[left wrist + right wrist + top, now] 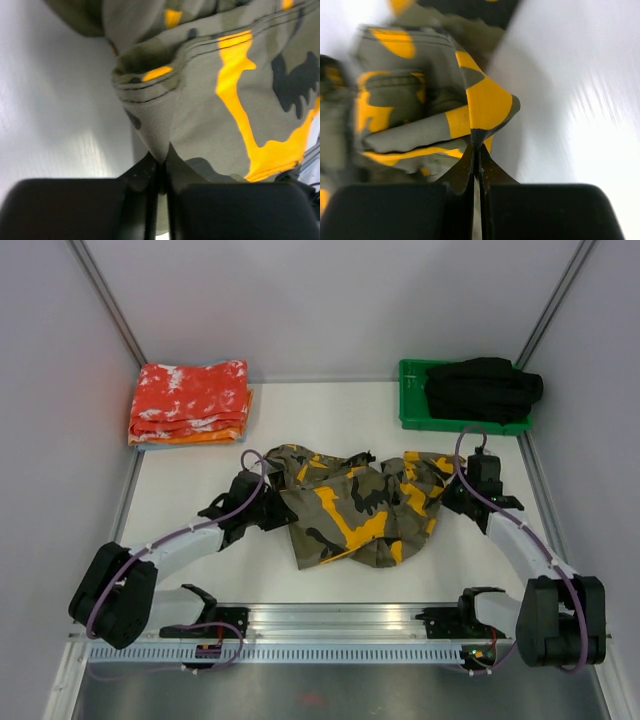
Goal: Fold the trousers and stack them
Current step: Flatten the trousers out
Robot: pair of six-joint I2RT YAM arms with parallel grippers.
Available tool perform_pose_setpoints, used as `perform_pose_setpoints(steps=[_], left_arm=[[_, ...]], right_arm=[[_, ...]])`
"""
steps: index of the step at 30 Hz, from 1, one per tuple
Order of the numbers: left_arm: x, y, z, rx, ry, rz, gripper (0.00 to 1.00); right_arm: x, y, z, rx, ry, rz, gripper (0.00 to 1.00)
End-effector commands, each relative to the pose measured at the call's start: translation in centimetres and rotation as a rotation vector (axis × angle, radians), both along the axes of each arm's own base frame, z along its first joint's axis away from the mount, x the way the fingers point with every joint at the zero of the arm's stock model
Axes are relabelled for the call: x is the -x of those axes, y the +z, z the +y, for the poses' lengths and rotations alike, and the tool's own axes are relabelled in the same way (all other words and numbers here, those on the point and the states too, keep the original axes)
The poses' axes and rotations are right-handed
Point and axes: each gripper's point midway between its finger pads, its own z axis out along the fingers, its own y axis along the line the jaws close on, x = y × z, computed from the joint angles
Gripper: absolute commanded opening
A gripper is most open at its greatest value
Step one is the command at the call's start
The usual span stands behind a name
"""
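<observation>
I am watching the worktop (200, 570), where the trousers (350, 505) are lying crumpled at its middle, their long axis running left to right. Behind them, well apart and blocking nothing, the red-orange cloths (190, 402) and the black garment (483, 388) are sitting. The left gripper (161, 160) is pinching the trousers' left edge and the right gripper (477, 150) is clamping their right corner.

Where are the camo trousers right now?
In the top view, the trousers lie bunched mid-table, pinched by the left gripper and right gripper, in front of the orange cloths and green tray.
</observation>
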Motion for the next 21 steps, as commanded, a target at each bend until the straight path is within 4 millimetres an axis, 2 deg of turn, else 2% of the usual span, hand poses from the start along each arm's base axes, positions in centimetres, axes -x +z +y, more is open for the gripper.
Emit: perform_pose_setpoints(steps=[1,3,4,6,7,8,9,10,11,12,13,14,15,16,17,18,20,21], left_arm=[[-2.4,5.5,-2.0,0.093,-0.04,-0.162,0.06],[-2.8,7.0,-1.5,0.051,-0.041,-0.197,0.02],[-3.5,9.1,-1.6,0.048,-0.045,-0.245,0.02],[-4.3,11.8,-0.7,-0.006,-0.031,-0.323,0.02],[-4.5,13.8,-0.2,-0.028,-0.022,-0.347,0.02],[-4.9,15.2,0.7,-0.069,0.002,-0.392,0.02],[-4.6,17.8,1.4,-0.064,0.017,-0.451,0.02],[-4.4,20.3,1.8,-0.06,0.026,-0.496,0.02],[-4.1,23.4,3.1,-0.062,0.075,-0.576,0.02],[-4.2,23.0,3.7,-0.087,0.098,-0.565,0.02],[-3.3,24.5,4.7,-0.084,0.131,-0.588,0.02],[-3.2,24.8,5.7,-0.098,0.178,-0.588,0.1],[-2.9,24.5,6.2,-0.109,0.193,-0.578,0.21],[-2.1,24.1,6.8,-0.118,0.201,-0.564,0.35],[-1.9,23.5,7.2,-0.132,0.211,-0.551,0.82],[-1.6,22.5,7.4,-0.148,0.212,-0.523,0.96],[-0.7,21.4,7.6,-0.161,0.196,-0.477,1.0],[-0.4,21.4,7.3,-0.152,0.175,-0.474,1.0]], right_arm=[[-3.6,11.4,0.7,0.014,0.076,-0.267,0.0],[-3.4,15.9,0.6,0.031,0.088,-0.355,0.0],[-3.8,19.8,0.6,0.043,0.096,-0.437,0.0],[-3.2,23.2,0.9,0.044,0.121,-0.493,0.0],[-3.0,26.4,1.0,0.046,0.128,-0.555,0.0],[-2.5,27.3,1.1,0.048,0.142,-0.561,0.0],[-2.2,28.3,1.3,0.041,0.153,-0.577,0.0],[-1.9,30.3,1.4,0.044,0.155,-0.616,0.0],[-1.3,31.2,1.3,0.047,0.154,-0.634,0.0],[-1.0,31.4,1.1,0.052,0.146,-0.64,0.0],[-0.7,31.3,1.0,0.054,0.136,-0.639,0.0],[-0.1,31.0,0.8,0.053,0.123,-0.628,0.0],[0.1,29.4,0.6,0.057,0.109,-0.592,0.0],[0.3,28.1,0.5,0.056,0.105,-0.564,0.0],[0.9,27.0,0.4,0.053,0.1,-0.543,0.0],[1.2,23.7,0.6,0.036,0.097,-0.471,0.0],[2.4,20.9,1.2,0.003,0.115,-0.414,0.0],[3.1,17.7,1.3,-0.018,0.102,-0.347,0.0]])
